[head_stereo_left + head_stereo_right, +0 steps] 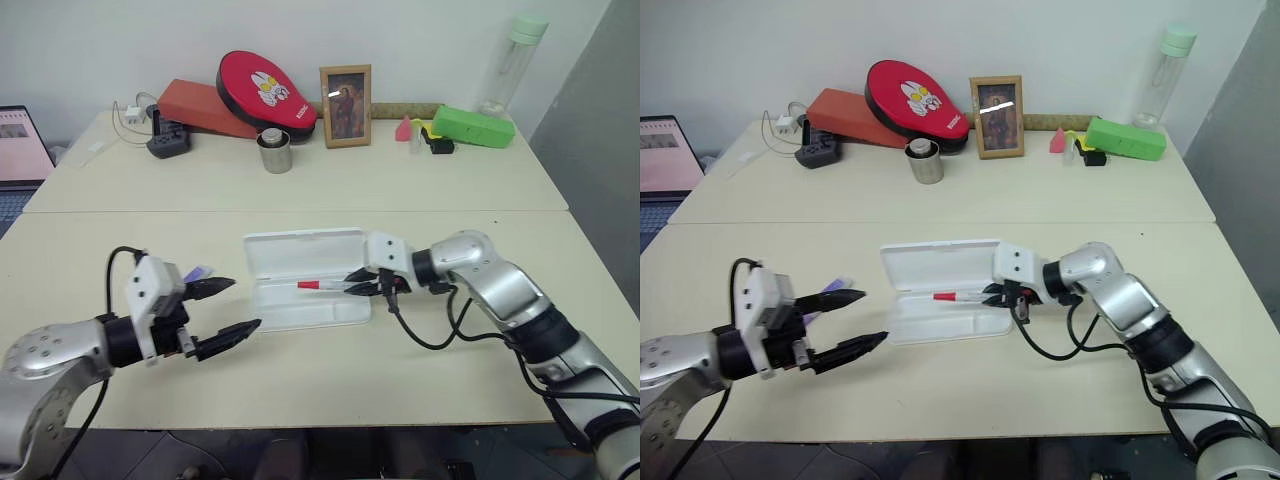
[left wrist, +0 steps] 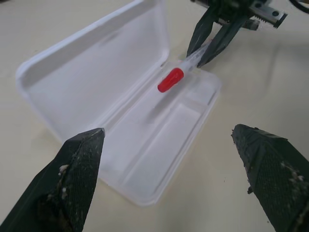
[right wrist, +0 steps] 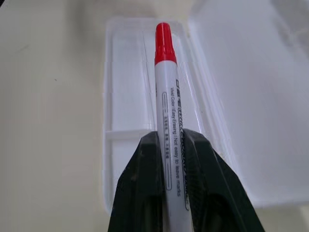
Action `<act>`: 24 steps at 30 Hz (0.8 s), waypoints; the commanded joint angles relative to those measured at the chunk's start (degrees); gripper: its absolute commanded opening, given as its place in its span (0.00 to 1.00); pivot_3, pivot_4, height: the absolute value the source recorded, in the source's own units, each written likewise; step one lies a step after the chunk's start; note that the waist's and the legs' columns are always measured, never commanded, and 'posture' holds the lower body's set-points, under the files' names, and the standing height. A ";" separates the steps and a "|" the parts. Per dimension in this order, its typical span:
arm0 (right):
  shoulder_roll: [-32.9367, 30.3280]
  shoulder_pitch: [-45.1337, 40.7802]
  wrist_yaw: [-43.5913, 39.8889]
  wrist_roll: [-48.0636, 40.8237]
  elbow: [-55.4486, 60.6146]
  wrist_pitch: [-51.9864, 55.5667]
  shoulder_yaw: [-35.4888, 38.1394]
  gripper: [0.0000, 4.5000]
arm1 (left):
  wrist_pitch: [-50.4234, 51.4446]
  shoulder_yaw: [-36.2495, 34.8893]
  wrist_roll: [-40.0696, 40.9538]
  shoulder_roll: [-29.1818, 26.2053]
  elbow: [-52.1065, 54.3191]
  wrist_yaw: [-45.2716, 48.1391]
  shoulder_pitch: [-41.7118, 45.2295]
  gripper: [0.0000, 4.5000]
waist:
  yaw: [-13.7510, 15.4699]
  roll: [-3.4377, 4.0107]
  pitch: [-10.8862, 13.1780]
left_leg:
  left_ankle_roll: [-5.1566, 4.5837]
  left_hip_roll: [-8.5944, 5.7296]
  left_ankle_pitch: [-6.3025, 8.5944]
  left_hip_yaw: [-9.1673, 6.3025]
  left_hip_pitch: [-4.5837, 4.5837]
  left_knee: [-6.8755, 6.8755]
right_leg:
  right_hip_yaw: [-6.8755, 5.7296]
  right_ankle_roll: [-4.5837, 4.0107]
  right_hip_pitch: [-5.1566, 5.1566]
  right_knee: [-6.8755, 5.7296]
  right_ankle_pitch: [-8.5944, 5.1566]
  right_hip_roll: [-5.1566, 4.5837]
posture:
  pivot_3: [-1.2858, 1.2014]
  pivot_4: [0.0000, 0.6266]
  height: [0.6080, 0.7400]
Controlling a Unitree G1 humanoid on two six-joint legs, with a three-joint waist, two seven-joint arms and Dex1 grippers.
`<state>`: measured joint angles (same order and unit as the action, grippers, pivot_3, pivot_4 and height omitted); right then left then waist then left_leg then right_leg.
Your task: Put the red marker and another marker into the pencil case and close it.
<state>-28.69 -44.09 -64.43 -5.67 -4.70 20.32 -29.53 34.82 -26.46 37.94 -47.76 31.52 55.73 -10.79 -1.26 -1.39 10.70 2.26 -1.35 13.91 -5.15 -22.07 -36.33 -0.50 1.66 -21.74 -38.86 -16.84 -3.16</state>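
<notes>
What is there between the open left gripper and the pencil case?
Only bare table separates the left gripper from the pencil case, seen in both eye views.

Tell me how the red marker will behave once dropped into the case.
The red marker looks stiff and light, pinched by the right gripper. Its round barrel may roll until a rib of the case stops it. The smooth plastic probably slides easily.

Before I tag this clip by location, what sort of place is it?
Probably an office or lab workspace: two pale tables pushed against a white wall, a laptop at the left edge, and desk clutter such as a framed picture and a power strip.
</notes>
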 commanded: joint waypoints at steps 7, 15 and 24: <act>6.30 -5.10 -1.98 4.31 -9.99 -6.53 -0.42 0.07 | 1.55 -4.38 2.90 -0.59 5.64 -2.73 -2.85 1.00 | -0.41 0.03 0.02 | 0.01 0.15 0.00 -0.08 0.05 0.02 | 0.00 -0.14 -0.02 -0.05 0.08 0.01 | 0.52 0.24 1.00; 10.23 -6.76 -2.35 6.20 -15.16 -8.80 0.14 0.07 | 2.60 -3.37 3.96 -0.40 7.03 -5.72 -2.25 1.00 | -0.50 0.05 0.02 | 0.01 0.16 0.00 -0.06 0.08 0.06 | -0.02 -0.16 -0.07 -0.10 0.09 0.06 | 0.52 0.24 1.00; 12.34 -8.13 -2.05 6.93 -17.79 -9.97 0.99 0.07 | 2.96 -1.97 4.10 -0.67 7.34 -6.98 -1.22 1.00 | -0.51 0.05 0.02 | 0.02 0.16 0.00 -0.01 0.07 0.08 | -0.01 -0.17 -0.10 -0.10 0.10 0.06 | 0.52 0.24 1.00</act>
<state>-16.63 -50.59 -66.24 1.25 -23.19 11.13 -30.45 37.64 -28.21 40.55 -47.96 37.46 49.07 -12.62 -1.77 -1.35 10.73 2.28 -1.19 13.91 -5.16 -22.00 -36.26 -0.51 1.49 -21.84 -38.97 -16.74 -3.09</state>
